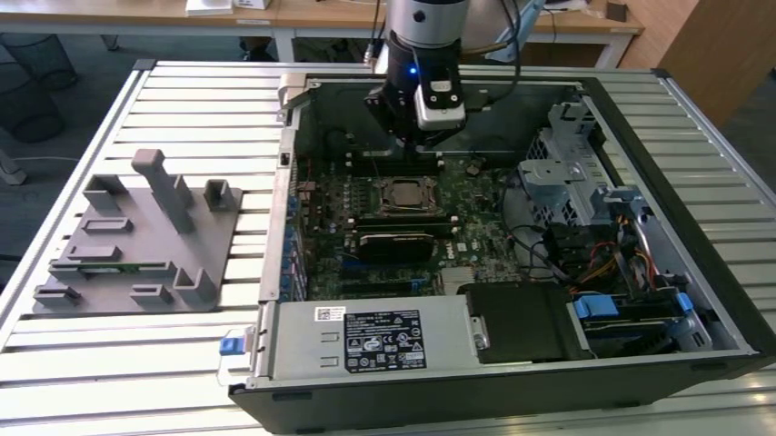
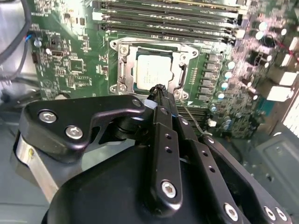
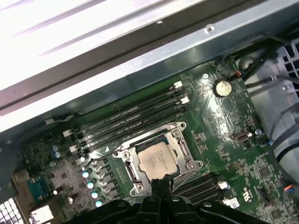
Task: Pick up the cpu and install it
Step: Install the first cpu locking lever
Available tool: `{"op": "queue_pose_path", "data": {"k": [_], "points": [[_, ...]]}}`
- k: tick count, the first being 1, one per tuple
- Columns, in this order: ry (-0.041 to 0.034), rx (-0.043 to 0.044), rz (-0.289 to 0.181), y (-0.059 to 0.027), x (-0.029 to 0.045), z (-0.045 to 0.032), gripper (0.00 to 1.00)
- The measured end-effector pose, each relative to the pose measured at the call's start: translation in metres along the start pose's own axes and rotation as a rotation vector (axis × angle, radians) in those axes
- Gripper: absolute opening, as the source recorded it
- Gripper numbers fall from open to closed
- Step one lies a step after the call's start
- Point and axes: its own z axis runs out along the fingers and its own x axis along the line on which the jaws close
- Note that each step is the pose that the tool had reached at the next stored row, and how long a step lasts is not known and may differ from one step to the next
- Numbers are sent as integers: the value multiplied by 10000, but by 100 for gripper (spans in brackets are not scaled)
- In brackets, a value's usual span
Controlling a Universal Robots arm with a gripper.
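While the arm (image 1: 424, 36) is reaching down into the far end of the case (image 1: 679, 300), the hand (image 1: 424, 143) is hanging low over the motherboard (image 1: 485, 236). Its two fingers (image 2: 164, 140) are pressing together at the tips and gripping nothing. In both wrist views the tips of the hand (image 2: 159, 88) (image 3: 159, 183) are hovering at one edge of the socket (image 2: 122, 70) (image 3: 184, 156).

One cpu (image 1: 404, 193) is sitting flat inside that socket, its pale metal top (image 2: 152, 70) (image 3: 156, 159) facing up, near the middle of the motherboard.

One slatted metal tabletop (image 1: 182, 109) is carrying everything. The single open case is lying on its side and taking up the tabletop from the middle to the exterior view's right edge. One grey fixture (image 1: 134, 245) is standing well apart from it, near the exterior view's left edge.

Inside the case, one black block (image 1: 394, 245) is lying just beside the socket on the near side. One labelled metal box (image 1: 363, 336) is filling the near corner. One round coin cell (image 3: 223, 87) is sitting on the motherboard, apart from the socket.

Beyond the tabletop's far edge, wooden desks (image 1: 315, 14) are standing on a blue-grey floor (image 1: 73, 182), and a dark mesh bin (image 1: 43, 54) is standing off the far corner at the exterior view's left.
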Motion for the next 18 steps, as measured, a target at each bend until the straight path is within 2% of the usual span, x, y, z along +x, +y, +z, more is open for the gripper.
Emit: {"op": "queue_pose_path", "data": {"k": [9,11,16,18], "points": [[-4,-1,-1628,0,0,4,11],[-5,-4,-1819,-5,10,5,11],[-27,-35,-1823,-79,174,4,11],[-28,-36,-1988,-85,190,5,11]]}}
